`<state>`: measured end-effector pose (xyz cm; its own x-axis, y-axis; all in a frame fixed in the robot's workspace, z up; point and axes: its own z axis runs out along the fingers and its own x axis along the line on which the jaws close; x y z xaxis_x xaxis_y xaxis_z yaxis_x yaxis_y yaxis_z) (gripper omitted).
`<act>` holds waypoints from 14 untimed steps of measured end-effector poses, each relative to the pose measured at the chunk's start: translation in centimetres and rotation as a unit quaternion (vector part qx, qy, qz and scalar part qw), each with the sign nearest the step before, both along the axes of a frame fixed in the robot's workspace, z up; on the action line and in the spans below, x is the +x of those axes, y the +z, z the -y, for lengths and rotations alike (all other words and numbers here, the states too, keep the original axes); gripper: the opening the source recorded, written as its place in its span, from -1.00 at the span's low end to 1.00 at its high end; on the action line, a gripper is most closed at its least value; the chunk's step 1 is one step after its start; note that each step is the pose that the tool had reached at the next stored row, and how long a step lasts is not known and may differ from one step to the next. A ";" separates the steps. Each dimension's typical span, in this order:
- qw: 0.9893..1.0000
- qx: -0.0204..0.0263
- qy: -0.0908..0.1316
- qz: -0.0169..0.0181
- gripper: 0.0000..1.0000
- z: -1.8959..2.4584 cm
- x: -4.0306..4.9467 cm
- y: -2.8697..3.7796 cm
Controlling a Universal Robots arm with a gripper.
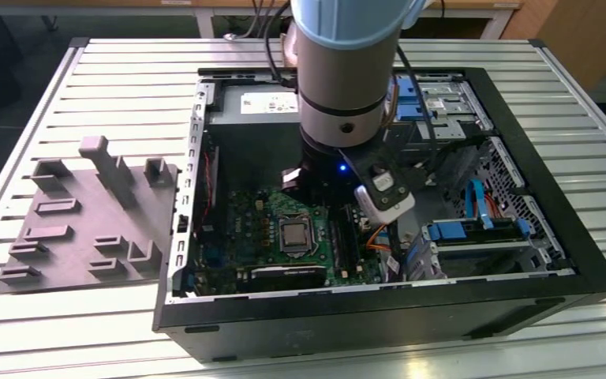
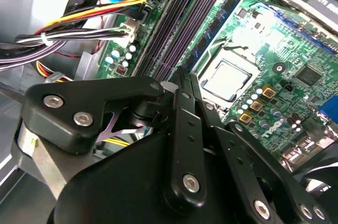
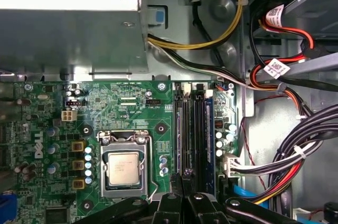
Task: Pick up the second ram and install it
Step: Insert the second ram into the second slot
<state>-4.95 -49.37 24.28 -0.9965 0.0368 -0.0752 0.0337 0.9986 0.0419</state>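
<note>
Found gripper [image 3: 182, 180] low inside the open computer case [image 1: 387, 324], directly over the memory slots [image 3: 193, 123], just beside the processor socket [image 3: 124, 167] on the green motherboard [image 3: 127, 102]. Recorded fingertips [image 2: 184, 102] set together in both wrist views, with no more than a sliver between. The second ram is not pinched there; cannot tell whether it is seated in a slot: cannot separate it from the dark slots under the tip. Noted grey tray [image 1: 72, 237] on the exterior view's left, well apart from the gripper. Judged the stick light, stiff and thin, yet fragile at chips and contact edge; best taken across its flat faces near mid-length, clear of the contacts. Observed white tags [image 3: 275, 68] on the red cable [image 3: 296, 34] and white lettering [image 3: 38, 150] at the board's edge; not transcribed.
</note>
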 end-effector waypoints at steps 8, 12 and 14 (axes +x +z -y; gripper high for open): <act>1.000 0.003 0.000 0.000 -0.77 0.00 0.41 -0.05; 1.000 0.005 0.000 0.000 -0.77 0.00 0.50 -0.05; 1.000 0.006 0.000 0.000 -0.77 0.00 0.55 -0.06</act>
<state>-4.40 -49.37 24.22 -0.9965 0.0378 -0.0748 0.0338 0.9979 0.0546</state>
